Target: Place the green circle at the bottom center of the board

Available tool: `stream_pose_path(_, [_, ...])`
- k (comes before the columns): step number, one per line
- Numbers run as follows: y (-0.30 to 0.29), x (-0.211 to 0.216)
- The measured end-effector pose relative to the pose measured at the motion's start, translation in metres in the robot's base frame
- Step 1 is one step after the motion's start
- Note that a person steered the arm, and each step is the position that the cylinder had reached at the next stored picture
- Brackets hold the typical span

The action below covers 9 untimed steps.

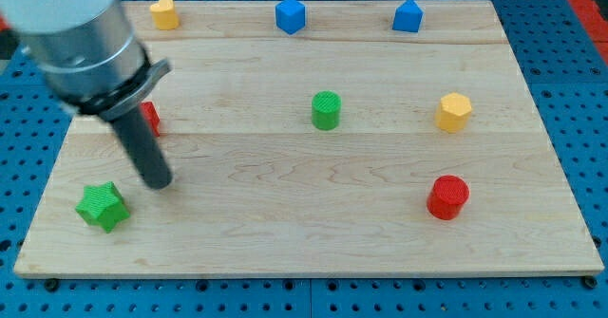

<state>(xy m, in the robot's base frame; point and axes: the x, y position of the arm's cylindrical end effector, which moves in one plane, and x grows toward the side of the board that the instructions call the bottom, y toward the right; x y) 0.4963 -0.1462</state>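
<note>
Arm housing [71, 28]: a fat pale-grey cylinder on my screen, soft with blur, smooth, with no markings I can read.
Collar [109, 88]: a dark grey, nearly black ring under the housing, with a small lug jutting toward the view's right.
Rod [141, 147]: straight, dark charcoal, matte, round in section.
My tip [159, 181]: blunt, rounded end, same dark colour as the rod.
</note>
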Motion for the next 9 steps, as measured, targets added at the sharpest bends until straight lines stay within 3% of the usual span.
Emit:
stream_pose_path(1, [0.041,-0.079])
stream_pose_path(2, [0.076,-0.123])
stream_pose_path(3, [0.185,-0.169])
stream_pose_path(4, [0.234,-0.151])
stream_pose_path(5, [0.245,-0.138])
stream_pose_path(8, [0.205,-0.103])
stream_pose_path(9, [0.194,-0.072])
